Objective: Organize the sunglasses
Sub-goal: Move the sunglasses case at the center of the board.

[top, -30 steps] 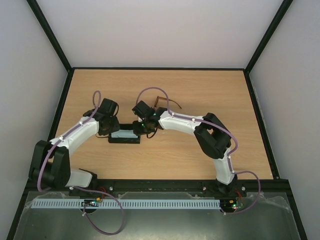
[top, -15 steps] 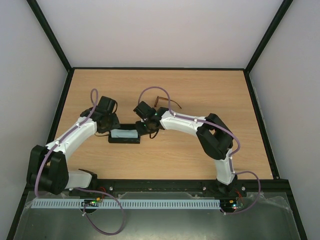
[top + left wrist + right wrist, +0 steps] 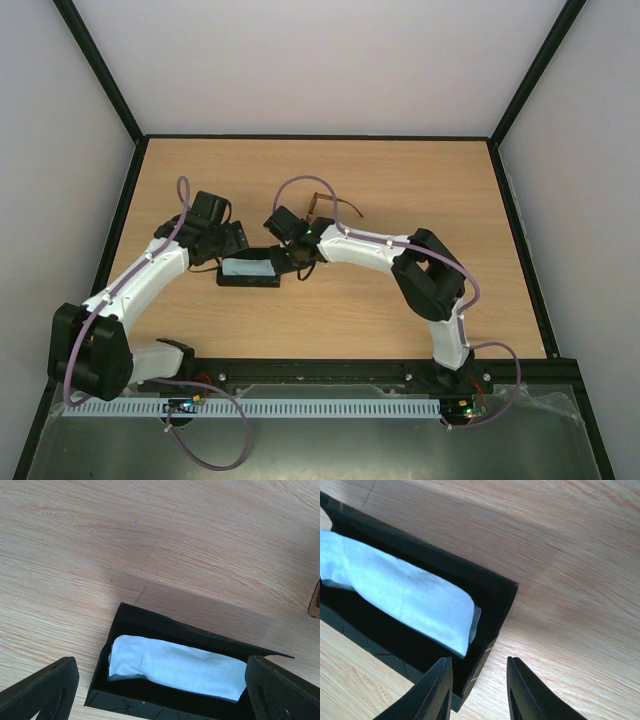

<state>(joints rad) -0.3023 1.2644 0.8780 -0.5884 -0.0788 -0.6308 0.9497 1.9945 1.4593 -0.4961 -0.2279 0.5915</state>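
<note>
The sunglasses (image 3: 325, 203), thin and brown, lie on the wood behind the right arm's wrist, and neither gripper touches them. A black case (image 3: 250, 281) lies open in the middle with a light blue cloth (image 3: 248, 267) inside. My left gripper (image 3: 238, 243) hovers over the case's left end with its jaws wide open and empty; in the left wrist view the gripper (image 3: 161, 658) looks down on the cloth (image 3: 175, 665) in the case (image 3: 150, 622). My right gripper (image 3: 479, 660) stands partly open astride the end wall of the case (image 3: 490, 587), beside the cloth (image 3: 395, 590), with a gap showing.
The wooden table (image 3: 420, 180) is ringed by a black frame and pale walls. A brown sliver (image 3: 315, 600) shows at the right edge of the left wrist view. Both arm bases sit at the near edge.
The left jaws have opened wide and the left gripper has moved slightly toward the back. The cloth stays in the case. The right gripper has barely moved.
</note>
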